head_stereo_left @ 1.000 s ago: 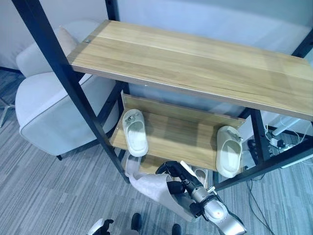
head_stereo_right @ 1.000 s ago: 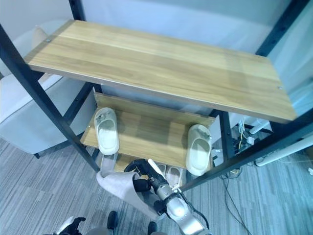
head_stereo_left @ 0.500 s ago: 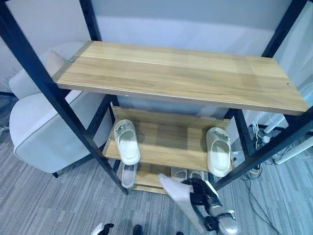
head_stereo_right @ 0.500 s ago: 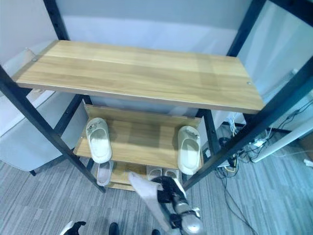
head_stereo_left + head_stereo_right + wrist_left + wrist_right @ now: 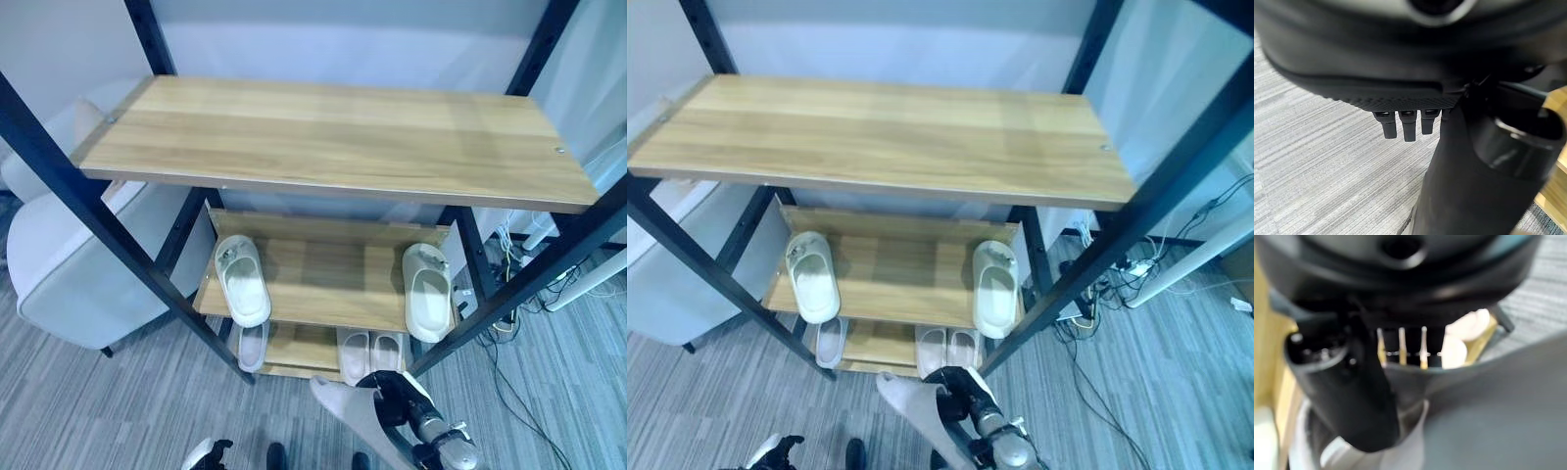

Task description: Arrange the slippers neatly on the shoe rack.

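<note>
Right hand (image 5: 407, 411) has drawn back from shoe rack (image 5: 333, 137), fingers clamped round pale slipper (image 5: 345, 419), low before bottom shelf. Placement pending. Left hand (image 5: 1403, 125) idle, fingers straight.

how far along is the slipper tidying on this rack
Looks partly done: two cream slippers sit on the wooden middle shelf, one at each end, and a pale pair sits side by side on the bottom shelf. In hand: the right hand holds a grey slipper. Left: shelving it, perhaps beside the lone bottom slipper.
</note>
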Tool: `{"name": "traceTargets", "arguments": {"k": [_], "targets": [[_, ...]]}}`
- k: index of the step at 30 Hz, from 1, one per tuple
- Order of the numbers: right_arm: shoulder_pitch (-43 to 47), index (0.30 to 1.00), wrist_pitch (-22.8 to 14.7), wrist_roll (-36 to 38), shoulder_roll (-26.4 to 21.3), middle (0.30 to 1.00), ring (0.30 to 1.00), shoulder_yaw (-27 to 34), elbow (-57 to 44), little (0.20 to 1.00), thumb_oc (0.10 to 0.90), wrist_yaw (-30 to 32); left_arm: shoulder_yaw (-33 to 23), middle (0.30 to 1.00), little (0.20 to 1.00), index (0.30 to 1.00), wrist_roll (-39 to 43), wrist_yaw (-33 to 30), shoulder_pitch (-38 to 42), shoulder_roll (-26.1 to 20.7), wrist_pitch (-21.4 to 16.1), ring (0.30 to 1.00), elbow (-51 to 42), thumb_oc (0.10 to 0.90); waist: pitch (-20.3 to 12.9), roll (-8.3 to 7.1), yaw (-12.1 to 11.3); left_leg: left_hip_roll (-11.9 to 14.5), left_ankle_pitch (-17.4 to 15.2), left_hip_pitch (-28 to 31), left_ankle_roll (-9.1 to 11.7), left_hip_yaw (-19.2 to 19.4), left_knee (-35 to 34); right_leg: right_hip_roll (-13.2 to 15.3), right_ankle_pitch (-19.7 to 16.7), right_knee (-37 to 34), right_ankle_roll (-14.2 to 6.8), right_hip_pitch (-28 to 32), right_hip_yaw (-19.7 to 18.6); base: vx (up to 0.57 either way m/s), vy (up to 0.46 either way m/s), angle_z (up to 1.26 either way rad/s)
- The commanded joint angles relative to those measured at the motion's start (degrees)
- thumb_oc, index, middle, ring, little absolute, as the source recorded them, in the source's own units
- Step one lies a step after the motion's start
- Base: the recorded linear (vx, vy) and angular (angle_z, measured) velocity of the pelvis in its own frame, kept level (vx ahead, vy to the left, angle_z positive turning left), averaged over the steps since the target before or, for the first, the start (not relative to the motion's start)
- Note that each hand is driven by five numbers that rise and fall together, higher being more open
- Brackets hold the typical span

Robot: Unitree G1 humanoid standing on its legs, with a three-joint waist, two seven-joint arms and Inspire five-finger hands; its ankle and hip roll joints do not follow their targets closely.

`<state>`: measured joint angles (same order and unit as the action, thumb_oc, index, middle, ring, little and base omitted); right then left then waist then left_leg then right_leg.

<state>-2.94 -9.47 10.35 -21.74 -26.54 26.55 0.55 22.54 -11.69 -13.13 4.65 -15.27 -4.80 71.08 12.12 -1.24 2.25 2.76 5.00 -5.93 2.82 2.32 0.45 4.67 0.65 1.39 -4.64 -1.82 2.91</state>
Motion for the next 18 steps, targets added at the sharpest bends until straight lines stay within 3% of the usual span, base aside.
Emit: {"name": "traceTargets", "arguments": {"k": [1, 6, 7, 10, 12, 14, 15, 16, 18], "targets": [[5.97, 0.300, -4.25, 2.16, 1.38, 0.300, 0.300, 0.01, -4.58, 0.300, 0.400, 3.09, 2.24, 0.900, 0.900, 0.900, 4.06, -0.53, 4.30, 2.91, -4.89, 0.900, -3.24, 0.800, 3.11, -0.99, -1.24, 3.38, -10.02, -6.29, 1.86, 1.40, 13.64, 3.95, 5.34, 10.55, -1.87, -7.31, 6.36, -0.19, 0.041, 0.08], [14.96, 0.300, -5.13, 2.20, 3.42, 0.300, 0.300, -1.09, -2.93, 0.300, 0.400, 8.98, 7.50, 0.900, 0.900, 0.900, 7.39, -1.25, 6.04, 1.55, -7.87, 0.900, -15.99, 0.800, 6.42, 0.13, -2.49, 2.67, -9.67, -15.14, 2.04, 0.18, 16.63, 5.21, 5.32, 14.72, -1.97, -16.19, 6.60, -0.15, 0.035, 0.24], [19.25, 0.300, -5.38, 0.87, 3.92, 0.300, 0.300, -0.96, -2.88, 0.300, 0.400, 11.96, 9.09, 0.900, 0.900, 0.900, 9.74, -1.46, 6.55, 0.11, -8.97, 0.900, -22.63, 0.800, 7.62, 0.61, -3.48, 2.16, -10.15, -18.87, 1.96, -0.40, 18.64, 5.76, 6.09, 17.51, -2.04, -19.96, 6.67, -0.11, 0.034, 0.28], [22.82, 0.300, -5.71, -1.69, 3.93, 0.300, 0.300, -0.66, -3.63, 0.300, 0.400, 14.84, 9.64, 0.900, 0.900, 0.900, 11.45, -2.18, 6.89, -1.66, -10.19, 0.900, -28.86, 0.800, 8.50, 0.99, -4.03, 1.55, -10.77, -22.56, 1.75, -0.97, 21.01, 6.34, 6.78, 20.67, -2.15, -23.99, 6.44, -0.11, 0.037, 0.22], [28.88, 0.300, -4.17, -10.28, 3.08, 0.300, 0.300, -0.73, -4.81, 0.300, 0.400, 20.28, 10.91, 0.900, 0.900, 0.900, 12.34, -2.61, 7.81, -3.61, -11.37, 0.900, -35.15, 0.800, 9.78, 1.31, -4.92, 1.64, -12.84, -28.85, 1.37, -1.38, 28.10, 7.26, 8.36, 27.69, -1.86, -30.58, 5.38, -0.12, 0.043, 0.20], [30.69, 0.300, -3.58, -12.56, 2.68, 0.300, 0.300, -0.45, -5.16, 0.300, 0.400, 21.82, 11.27, 0.900, 0.900, 0.900, 12.61, -2.90, 8.21, -4.06, -11.74, 0.900, -36.83, 0.800, 9.67, 1.30, -5.34, 1.83, -13.94, -31.42, 1.08, -1.40, 31.16, 7.42, 9.11, 30.37, -1.69, -33.28, 4.67, -0.11, 0.029, 0.08], [34.18, 0.300, -2.54, -18.02, 2.15, 0.300, 0.300, -0.14, -6.30, 0.300, 0.400, 25.23, 11.74, 0.900, 0.900, 0.900, 13.01, -3.41, 9.15, -4.37, -12.01, 0.900, -39.74, 0.800, 10.02, 1.65, -5.86, 2.10, -15.99, -36.52, 0.39, -1.90, 36.99, 7.67, 11.26, 36.39, -1.18, -38.64, 3.72, -0.11, 0.015, 0.04], [34.21, 0.300, -2.54, -18.03, 2.17, 0.300, 0.300, -0.14, -6.29, 0.300, 0.400, 25.24, 11.72, 0.900, 0.900, 0.900, 13.02, -3.40, 9.16, -4.38, -11.98, 0.900, -39.76, 0.800, 9.77, 1.63, -5.89, 2.12, -16.15, -36.98, 0.38, -1.90, 37.33, 7.66, 11.39, 36.69, -1.18, -39.10, 3.66, -0.10, 0.014, -0.02], [37.99, 0.300, -1.64, -20.10, 1.52, 0.300, 0.300, 0.71, -6.60, 0.300, 0.400, 27.70, 11.83, 0.900, 0.900, 0.900, 14.54, -3.79, 9.87, -5.73, -12.88, 0.900, -44.91, 0.800, 9.40, 2.03, -6.31, 2.32, -18.94, -43.00, -0.43, -2.84, 44.29, 7.81, 13.88, 43.16, -0.39, -45.06, 2.99, -0.01, 0.006, -0.06]]}}
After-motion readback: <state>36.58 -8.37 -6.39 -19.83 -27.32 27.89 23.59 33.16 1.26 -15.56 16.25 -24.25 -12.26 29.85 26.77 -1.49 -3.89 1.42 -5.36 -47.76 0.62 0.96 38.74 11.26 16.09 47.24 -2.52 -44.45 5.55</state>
